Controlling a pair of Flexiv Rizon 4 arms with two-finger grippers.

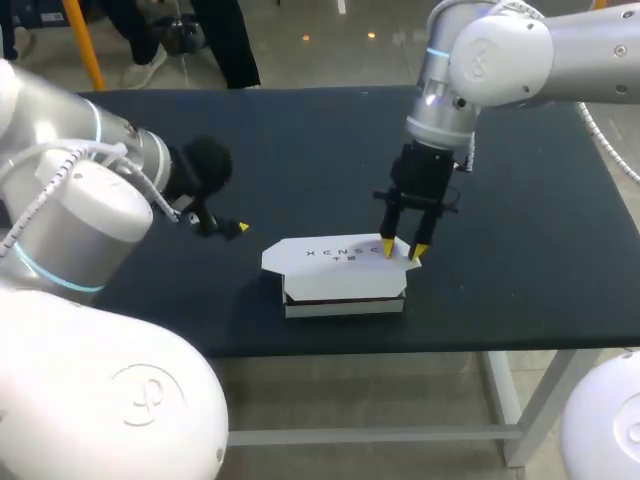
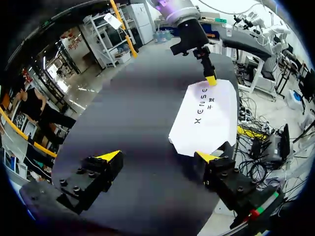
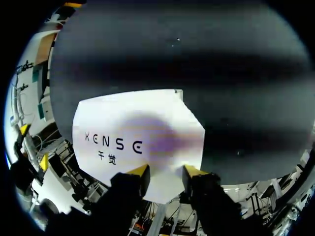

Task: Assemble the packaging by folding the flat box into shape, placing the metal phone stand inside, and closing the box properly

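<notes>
The right gripper (image 1: 403, 248) points steeply down at a tilt. Its two yellow-tipped fingers stand a small gap apart with nothing clamped between them. Both tips are at the right end of the lid (image 3: 138, 142) and seem to touch it. Above the gripper, the right arm (image 1: 500, 50) comes in from the far right corner of the desk (image 1: 520, 250), with its last link slanting steeply down over that end of the box (image 1: 340, 275).

The left gripper (image 2: 157, 157) is held well above the desk, slanting down and pointing toward the box. Its fingers are spread wide and hold nothing. The left arm (image 1: 90, 190) comes in over the desk's left edge.

The box is white and folded into shape, with dark print across the lid and a dark band along its near side just under the lid. The lid lies flat on top, and its angled ends jut out past the body on both sides. The box sits on the black desk close to the near edge, about midway along it. Its right end is directly under the right gripper. Its left end is just ahead of the left gripper, near one of the spread fingers but apart from it.
</notes>
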